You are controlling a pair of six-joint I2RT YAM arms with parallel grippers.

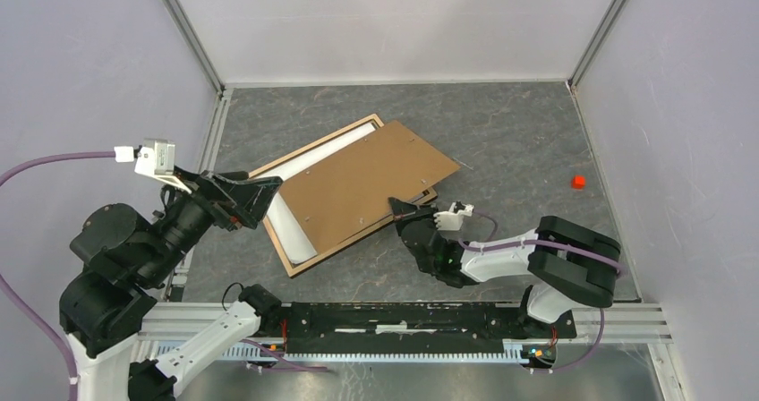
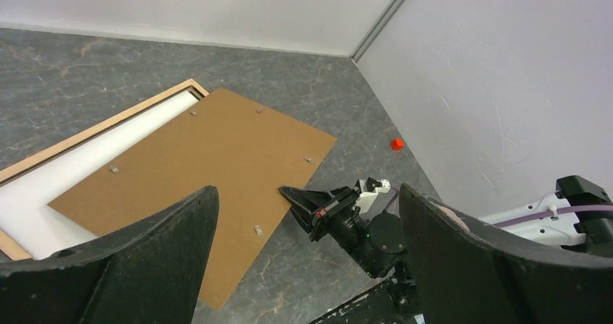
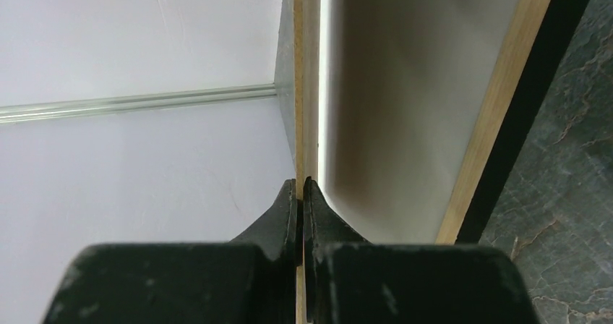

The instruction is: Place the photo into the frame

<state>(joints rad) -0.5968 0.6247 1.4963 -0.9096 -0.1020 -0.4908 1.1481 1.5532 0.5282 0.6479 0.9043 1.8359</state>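
The frame (image 1: 313, 144) lies flat mid-table, light-wood rim up; it also shows in the left wrist view (image 2: 101, 127) and the right wrist view (image 3: 499, 121). A white sheet (image 1: 291, 222) fills it; the photo's dark printed face is not in view. A plain brown backing board (image 1: 367, 186) lies askew over the frame, overhanging to the right. My right gripper (image 1: 398, 206) is shut on the board's near right edge (image 3: 307, 85), seen edge-on between the fingers. My left gripper (image 1: 260, 202) is open and empty, just left of the frame's near left side.
A small red cube (image 1: 578, 182) sits on the grey table near the right wall, also in the left wrist view (image 2: 397, 144). Pale walls close in the left, back and right. The black rail of the arm bases (image 1: 403, 316) runs along the near edge.
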